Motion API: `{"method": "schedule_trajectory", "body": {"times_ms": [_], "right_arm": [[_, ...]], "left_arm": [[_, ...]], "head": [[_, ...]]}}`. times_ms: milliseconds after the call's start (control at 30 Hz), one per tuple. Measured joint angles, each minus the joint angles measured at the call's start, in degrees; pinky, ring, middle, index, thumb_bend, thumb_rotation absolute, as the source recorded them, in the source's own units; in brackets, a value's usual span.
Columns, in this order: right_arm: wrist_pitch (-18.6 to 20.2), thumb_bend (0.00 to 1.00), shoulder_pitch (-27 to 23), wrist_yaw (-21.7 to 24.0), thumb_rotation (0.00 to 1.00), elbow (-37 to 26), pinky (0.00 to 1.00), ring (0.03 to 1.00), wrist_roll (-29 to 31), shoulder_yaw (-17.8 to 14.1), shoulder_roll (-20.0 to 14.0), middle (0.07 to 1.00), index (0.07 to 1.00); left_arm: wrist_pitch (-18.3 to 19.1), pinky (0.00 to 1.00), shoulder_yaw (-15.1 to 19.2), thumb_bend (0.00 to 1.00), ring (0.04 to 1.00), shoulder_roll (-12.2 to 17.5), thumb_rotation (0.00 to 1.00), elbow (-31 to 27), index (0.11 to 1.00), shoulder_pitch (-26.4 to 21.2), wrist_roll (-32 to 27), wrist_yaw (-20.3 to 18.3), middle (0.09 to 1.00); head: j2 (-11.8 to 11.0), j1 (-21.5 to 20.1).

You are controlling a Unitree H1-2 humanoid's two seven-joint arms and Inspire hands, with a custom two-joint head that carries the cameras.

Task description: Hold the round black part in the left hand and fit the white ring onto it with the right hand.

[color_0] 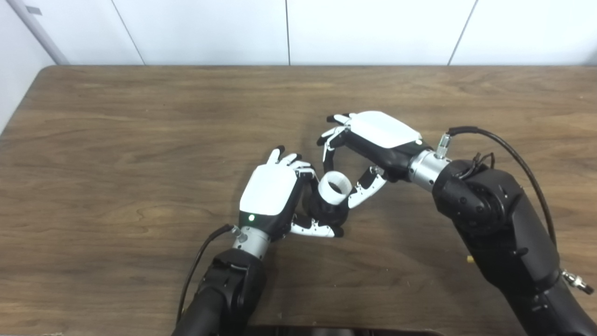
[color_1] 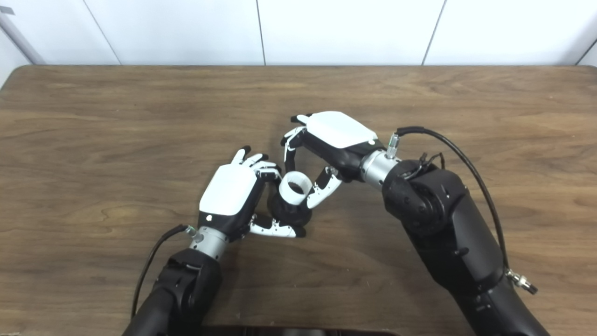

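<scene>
step: seating ring (color_0: 334,187) on black part (color_0: 329,212) | left hand (color_0: 273,193) grasps part | right hand (color_0: 368,149) fingers spread, thumb beside ring, contact unclear | next: I'd check ring sits square

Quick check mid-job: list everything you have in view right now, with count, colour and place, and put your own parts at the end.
white ring: one, white, on top of the round black part, between the two hands.
round black part: one, black, under the ring, held in the left hand, mid-table.
table: one, brown wood grain, fills most of the view.
wall panels: white, behind the table's far edge.
small yellowish speck: one, on the table beside the right arm; too small to identify.
left hand: one, white and black, shut on the round black part.
right hand: one, white and black, fingers curved around the ring; whether they grip it is unclear.
</scene>
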Motion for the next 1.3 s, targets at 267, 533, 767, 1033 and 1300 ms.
{"method": "schedule_trajectory", "body": {"times_ms": [267, 533, 767, 1033, 1300], "right_arm": [[-0.05, 0.52, 0.20, 0.01, 0.14, -1.06, 1.00, 0.966, 0.21, 0.09, 0.02, 0.816, 0.484], [-0.21, 0.52, 0.42, -0.23, 0.14, -1.04, 1.00, 0.964, 0.23, 0.33, 0.12, 0.811, 0.484], [-0.23, 0.52, 0.42, -0.27, 0.14, -1.03, 1.00, 0.965, 0.12, 0.58, 0.15, 0.804, 0.484], [-0.40, 0.52, 0.60, -0.47, 0.13, -0.93, 1.00, 0.965, 0.03, 0.67, 0.14, 0.807, 0.484], [-0.51, 0.52, 1.06, -0.51, 0.14, -0.69, 1.00, 0.973, -0.58, 0.76, 0.14, 0.811, 0.484]], "left_arm": [[-0.01, 1.00, -0.02, 0.53, 0.875, 0.01, 0.05, 0.00, 0.482, -0.04, 0.00, 0.00, 0.766], [-0.01, 1.00, -0.05, 0.53, 0.875, 0.02, 0.05, 0.01, 0.482, -0.09, 0.01, 0.02, 0.764], [0.01, 1.00, -0.05, 0.53, 0.877, 0.02, 0.06, 0.01, 0.482, -0.12, 0.01, 0.00, 0.769], [0.14, 1.00, -0.09, 0.53, 0.875, 0.01, 0.06, 0.01, 0.482, -0.20, 0.01, -0.08, 0.766], [0.25, 1.00, -0.22, 0.53, 0.872, 0.01, 0.06, 0.01, 0.482, -0.26, 0.04, -0.09, 0.765]], "head": [[0.00, -0.09], [0.09, -0.09], [0.09, -0.26], [0.35, -0.26], [0.44, -0.09]]}}
